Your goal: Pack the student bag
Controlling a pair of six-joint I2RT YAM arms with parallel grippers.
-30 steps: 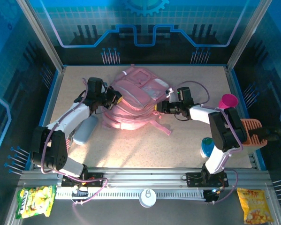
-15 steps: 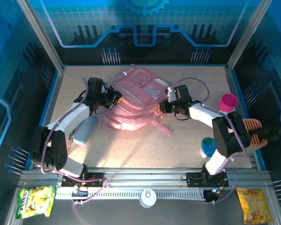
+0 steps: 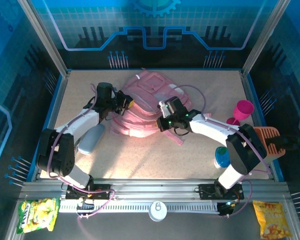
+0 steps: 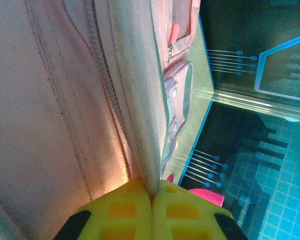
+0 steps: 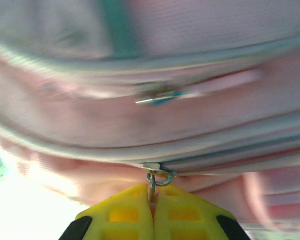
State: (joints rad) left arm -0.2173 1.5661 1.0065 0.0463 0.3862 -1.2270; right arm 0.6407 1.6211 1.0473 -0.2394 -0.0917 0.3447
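Observation:
The pink student bag (image 3: 145, 102) lies in the middle of the table, pale straps trailing toward the front. My left gripper (image 3: 125, 103) is at its left side, shut on a pale trim edge (image 4: 139, 110) of the bag that runs straight into the yellow fingertips. My right gripper (image 3: 163, 122) sits at the bag's front right, shut on a metal zipper pull (image 5: 154, 181) hanging from a slider on a pale zip line (image 5: 230, 156). The bag's fabric (image 5: 190, 60) is blurred in the right wrist view.
A magenta goblet cup (image 3: 242, 111) stands at the right, a grey-blue pouch (image 3: 91, 138) lies left of the bag. An orange rack (image 3: 270, 142) and a blue round object (image 3: 222, 156) sit at the right front. Snack packets (image 3: 37, 214) lie below the table edge.
My right gripper has travelled left along the bag's front, from the right side toward its middle, holding the zipper pull. The bag has shifted and bulged slightly. The left gripper stays put.

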